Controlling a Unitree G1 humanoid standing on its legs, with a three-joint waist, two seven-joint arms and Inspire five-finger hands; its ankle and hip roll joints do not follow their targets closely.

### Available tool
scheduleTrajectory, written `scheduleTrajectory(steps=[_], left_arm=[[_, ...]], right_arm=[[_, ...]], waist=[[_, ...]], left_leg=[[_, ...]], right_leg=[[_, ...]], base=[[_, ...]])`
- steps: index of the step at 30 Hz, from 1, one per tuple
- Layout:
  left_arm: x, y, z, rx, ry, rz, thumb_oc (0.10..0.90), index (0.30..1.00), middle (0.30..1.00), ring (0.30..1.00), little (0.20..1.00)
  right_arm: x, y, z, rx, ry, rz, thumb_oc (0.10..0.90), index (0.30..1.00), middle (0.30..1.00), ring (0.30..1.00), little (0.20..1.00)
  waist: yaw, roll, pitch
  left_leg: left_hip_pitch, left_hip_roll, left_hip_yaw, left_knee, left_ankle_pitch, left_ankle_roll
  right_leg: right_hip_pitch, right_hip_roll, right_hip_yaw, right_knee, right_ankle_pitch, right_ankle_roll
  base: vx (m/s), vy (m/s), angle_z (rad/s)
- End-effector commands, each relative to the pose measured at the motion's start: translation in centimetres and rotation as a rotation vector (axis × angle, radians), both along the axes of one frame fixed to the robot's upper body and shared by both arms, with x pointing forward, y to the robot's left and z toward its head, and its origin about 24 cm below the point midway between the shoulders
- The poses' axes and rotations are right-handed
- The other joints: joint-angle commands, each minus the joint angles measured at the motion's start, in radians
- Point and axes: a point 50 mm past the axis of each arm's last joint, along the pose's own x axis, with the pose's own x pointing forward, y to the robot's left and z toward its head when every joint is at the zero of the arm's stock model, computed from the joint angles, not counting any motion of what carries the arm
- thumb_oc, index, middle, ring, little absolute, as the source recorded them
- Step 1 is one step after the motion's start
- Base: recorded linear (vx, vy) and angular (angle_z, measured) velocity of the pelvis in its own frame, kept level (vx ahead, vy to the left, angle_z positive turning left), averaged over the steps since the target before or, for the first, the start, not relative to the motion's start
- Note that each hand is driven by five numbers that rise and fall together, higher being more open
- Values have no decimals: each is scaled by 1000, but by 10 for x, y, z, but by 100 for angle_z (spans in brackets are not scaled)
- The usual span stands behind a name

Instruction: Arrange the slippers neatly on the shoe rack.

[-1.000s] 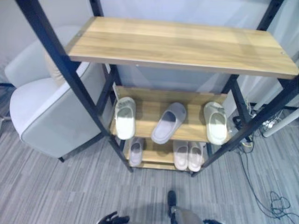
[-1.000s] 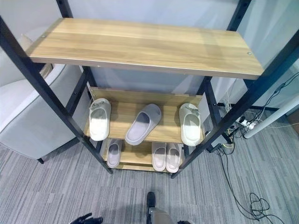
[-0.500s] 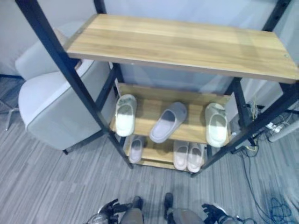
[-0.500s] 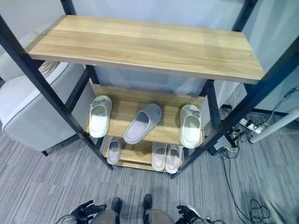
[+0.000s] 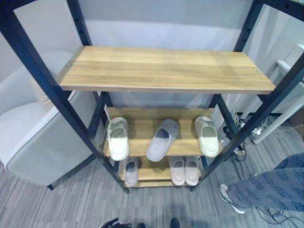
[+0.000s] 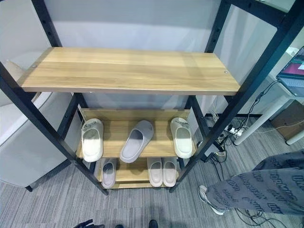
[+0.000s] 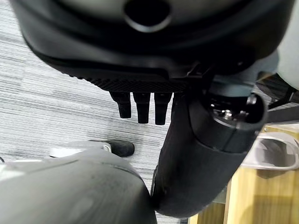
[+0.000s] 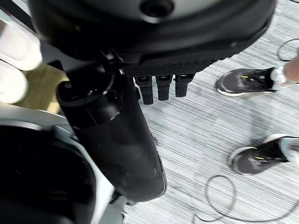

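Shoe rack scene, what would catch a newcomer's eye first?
The tall black-framed shoe rack with a bare wooden top shelf dominates. On its middle shelf, a grey slipper lies askew between two straight cream slippers. A person's leg stands to the rack's right.

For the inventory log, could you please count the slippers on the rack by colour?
Cream slippers: 2
Grey slipper on the middle shelf: 1
Pale pinkish-grey slippers on the bottom shelf: 3
Total: 6
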Motion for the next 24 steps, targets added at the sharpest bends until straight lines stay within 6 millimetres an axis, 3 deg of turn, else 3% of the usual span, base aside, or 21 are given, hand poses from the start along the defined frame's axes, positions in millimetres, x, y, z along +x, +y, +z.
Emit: scheduleTrajectory(steps=[1,2,5,10,12,13,17,20,21,24], left_arm=[[48,-23,7,40,-93,-324,800,900,900,900,900],[48,-23,7,40,-93,-324,800,900,900,900,900],[34,-28,3,31,-47,-378,800,900,900,900,900],[22,-20,1,65,4,-423,800,900,900,900,900],[20,-16,1,80,-1,-427,800,900,900,900,900],[18,-14,2,94,-2,-450,800,900,900,900,900],[17,-16,2,106,-9,-513,800,900,900,900,900],[16,-17,1,122,0,-563,800,900,900,900,900],[16,-17,1,121,0,-564,800,900,900,900,900],[17,-19,1,130,-5,-594,800,900,900,900,900]], right_arm=[[61,-30,19,-20,-242,-217,800,900,900,900,900],[61,-30,19,-20,-242,-217,800,900,900,900,900],[66,-31,22,-22,-266,-180,800,900,900,900,900],[98,-22,40,37,-431,-62,800,900,900,900,900],[110,-16,59,86,-551,28,800,900,900,900,900],[124,-12,83,127,-673,131,800,900,900,900,900],[138,-4,124,196,-839,296,800,900,900,900,900],[156,20,169,234,-1015,528,800,900,900,900,900],[155,19,169,234,-1014,528,800,900,900,900,900],[158,37,201,266,-1137,667,800,900,900,900,900]], waist=[[-5,4,149],[-5,4,151],[-10,38,111],[-15,55,89],[-16,53,79],[-18,47,81],[-18,42,69],[-15,30,64],[-14,30,64],[-11,22,59]], left_leg=[[-258,137,-57,201,64,-99],[-256,137,-57,203,62,-99],[-193,142,-32,132,71,-89],[-158,135,-50,29,110,-95],[-139,135,-48,6,113,-95],[-125,132,-49,1,106,-95],[-117,123,-44,8,91,-88],[-103,109,-34,18,58,-74],[-102,108,-33,19,57,-74],[-95,100,-25,25,39,-66]], right_leg=[[-45,-45,-40,146,-174,40],[-43,-45,-41,147,-175,40],[-27,-28,-59,133,-192,36],[4,-24,-82,120,-200,40],[18,-27,-89,110,-197,47],[25,-33,-88,110,-196,53],[30,-47,-83,105,-189,67],[31,-64,-69,105,-178,86],[31,-65,-68,105,-178,86],[34,-75,-58,100,-172,95]], base=[[3,9,-9],[0,0,0],[30,-12,16],[7,47,13],[38,66,25],[35,78,29],[36,98,3],[54,145,-13],[35,71,-13],[42,78,-12]])
